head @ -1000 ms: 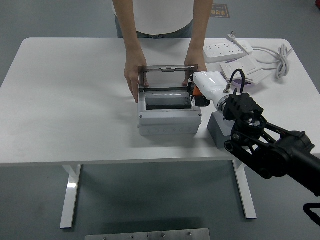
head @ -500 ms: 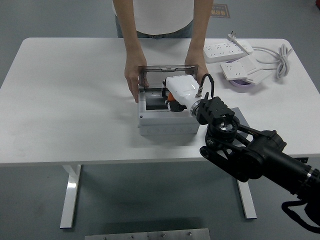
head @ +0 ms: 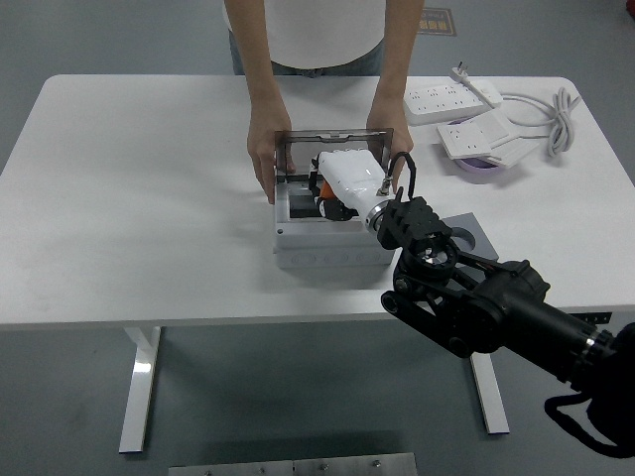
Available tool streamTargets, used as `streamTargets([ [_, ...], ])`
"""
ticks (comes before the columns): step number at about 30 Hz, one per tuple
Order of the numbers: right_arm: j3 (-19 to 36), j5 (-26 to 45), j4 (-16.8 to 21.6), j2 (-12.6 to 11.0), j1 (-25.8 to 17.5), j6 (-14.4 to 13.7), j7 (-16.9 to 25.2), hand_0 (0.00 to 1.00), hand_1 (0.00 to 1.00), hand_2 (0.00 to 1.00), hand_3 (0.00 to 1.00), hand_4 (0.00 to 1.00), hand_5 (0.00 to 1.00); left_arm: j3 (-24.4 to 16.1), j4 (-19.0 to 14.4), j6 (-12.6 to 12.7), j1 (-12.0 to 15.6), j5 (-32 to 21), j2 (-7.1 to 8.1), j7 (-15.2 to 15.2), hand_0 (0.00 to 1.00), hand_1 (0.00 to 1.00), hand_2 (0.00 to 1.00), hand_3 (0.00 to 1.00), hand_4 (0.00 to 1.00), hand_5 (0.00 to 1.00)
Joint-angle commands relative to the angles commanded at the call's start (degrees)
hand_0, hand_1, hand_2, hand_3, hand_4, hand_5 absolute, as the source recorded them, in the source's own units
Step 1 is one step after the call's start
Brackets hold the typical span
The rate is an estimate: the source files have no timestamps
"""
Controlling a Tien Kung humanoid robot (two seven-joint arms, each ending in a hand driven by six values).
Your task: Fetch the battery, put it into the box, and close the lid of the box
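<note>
Bench: white, carrying all items listed. Box: grey, rectangular, at bench centre, its tinted lid standing raised at the 12 o'clock edge. Right hand: white shell with orange-and-black parts below, on a black arm entering from 4 o'clock, positioned over the open box with its fingers reaching down into the interior; whether those fingers pinch anything or lie spread cannot be told from this angle. Battery: not separately distinguishable; the dark and orange parts under the hand, inside the box opening, may include it, but this is unclear. Grey block: square, with a round recess in its top, on the bench just beside the box at 3 o'clock, partly hidden by the robot's forearm. Person: standing at the far side, 12 o'clock, one hand flat against the box's left end, the other hand at the lid's right corner. Power strips: two white units with a coiled white cable, at 2 o'clock, well apart from the box. Purple disc: partly under the nearer strip.
</note>
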Motion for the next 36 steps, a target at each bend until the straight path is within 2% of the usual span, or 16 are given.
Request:
streamTargets([
  [5,-0.66,3.16,-0.05,-0.08,0.36,-3.02,2.63,0.188,0.229,0.283,0.326,0.149,0.002,-0.12,-0.05,0.00,-0.06,0.20,0.02,0.10,0.541,0.724,0.688,0.592,0.685,0.182],
  [10,-1.40,5.50,-0.11,-0.19,0.64,-4.55,4.69,0.206,0.228,0.280,0.324,0.149,0.002,-0.15,-0.06,-0.01,-0.10,0.29,0.06,0.08,0.541,0.723,0.687,0.592,0.684,0.182],
  [28,-6.01,8.19,-0.16,-2.01,2.53,-3.21,8.71,0.211,0.231,0.274,0.313,0.125,0.002,-0.10,-0.02,-0.01,-0.40,0.31,0.11,-0.02,0.543,0.723,0.687,0.592,0.685,0.183],
  [36,-8.53,10.69,-0.91,-3.30,4.10,-3.77,10.97,0.222,0.231,0.273,0.313,0.125,0.002,-0.16,0.01,-0.07,-0.52,0.50,0.21,-0.08,0.543,0.723,0.687,0.594,0.685,0.185],
])
